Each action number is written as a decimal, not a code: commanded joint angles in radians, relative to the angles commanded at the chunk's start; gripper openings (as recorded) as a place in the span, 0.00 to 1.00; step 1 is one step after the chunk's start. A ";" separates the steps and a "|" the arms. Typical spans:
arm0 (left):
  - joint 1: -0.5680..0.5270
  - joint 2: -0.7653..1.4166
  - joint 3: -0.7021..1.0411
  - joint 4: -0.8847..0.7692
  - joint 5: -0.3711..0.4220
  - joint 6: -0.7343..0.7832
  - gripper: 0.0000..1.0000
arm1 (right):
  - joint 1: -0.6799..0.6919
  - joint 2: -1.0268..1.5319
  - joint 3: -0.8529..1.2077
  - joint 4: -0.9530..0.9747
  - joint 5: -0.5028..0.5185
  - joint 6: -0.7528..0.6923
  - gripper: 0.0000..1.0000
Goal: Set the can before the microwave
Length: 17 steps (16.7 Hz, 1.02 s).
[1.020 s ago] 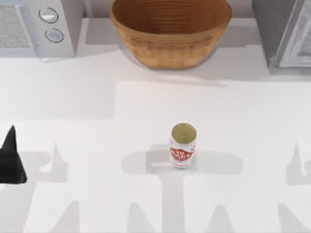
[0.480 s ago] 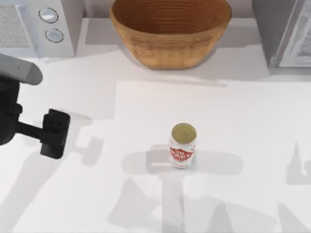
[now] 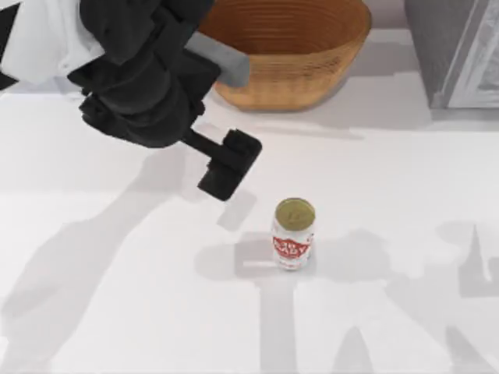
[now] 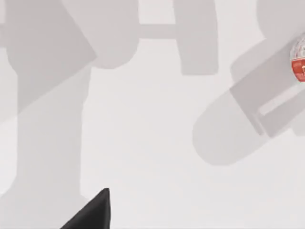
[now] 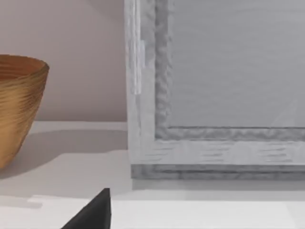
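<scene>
the can [image 3: 294, 234] stands upright near the middle of the bench [image 3: 405, 179], untouched. the left claw [image 3: 228, 164] hovers just beside it toward the far-left corner; i cannot tell whether it is open. this looks like the approach: next it must descend around the can.

Left arm [image 3: 140, 78] is out over the worktop's far left part, a bulky dark mass reaching in from the far left corner toward the middle. Its wrist slims down to a thin link and ends in the left claw [image 3: 228, 164], a dark block hanging above the worktop, angled toward the near right. In the left wrist view a single black fingertip [image 4: 93, 213] pokes in, pointing at bare worktop. In the right wrist view, a black fingertip [image 5: 93, 213] of the right claw.
</scene>
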 joint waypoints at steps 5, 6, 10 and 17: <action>-0.131 0.367 0.375 -0.211 0.006 -0.014 1.00 | 0.000 0.000 0.000 0.000 0.000 0.000 1.00; -0.151 0.424 0.435 -0.242 0.008 -0.017 1.00 | 0.000 0.000 0.000 0.000 0.000 0.000 1.00; -0.204 0.577 0.595 -0.325 0.010 -0.025 1.00 | 0.000 0.000 0.000 0.000 0.000 0.000 1.00; -0.207 0.600 0.620 -0.336 0.011 -0.027 1.00 | 0.000 0.000 0.000 0.000 0.000 0.000 1.00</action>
